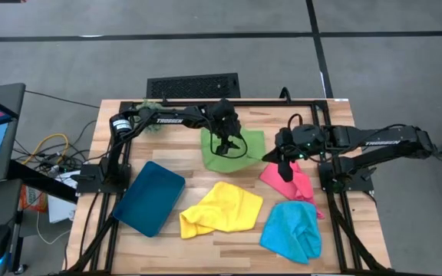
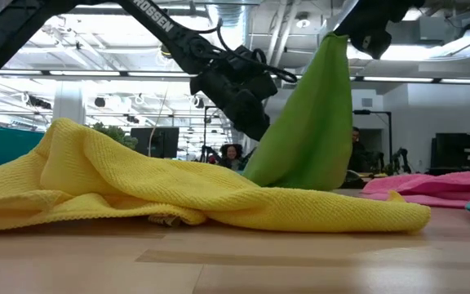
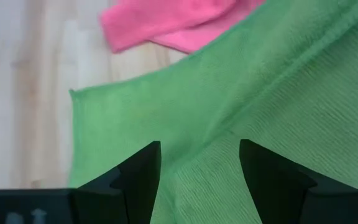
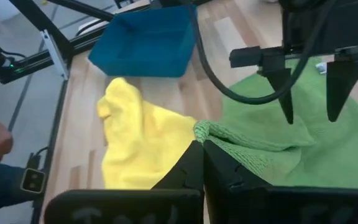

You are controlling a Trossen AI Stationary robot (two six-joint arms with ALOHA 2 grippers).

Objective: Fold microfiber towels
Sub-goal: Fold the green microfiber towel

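I am holding the right gripper [image 4: 202,149] fully closed on a corner of the green towel [image 1: 232,153]; the pinched edge is bunching right at its fingertips, and in the low view that corner is lifting into a tall peak while the rest is lying on the table [image 1: 229,253]. Just beyond that pinch, I am hovering the left gripper [image 3: 199,163] over the middle of the same towel, fingers pointing down and about half open, gripping nothing. The pink towel [image 1: 288,182] is lying directly below the right gripper, beside the green one. The yellow towel [image 1: 221,208] is lying crumpled nearer the table's front edge, past the pinched corner. The blue towel [image 1: 291,230] is sitting beyond the pink one. The tray [image 1: 149,198] is resting well apart from both grippers, past the yellow towel.
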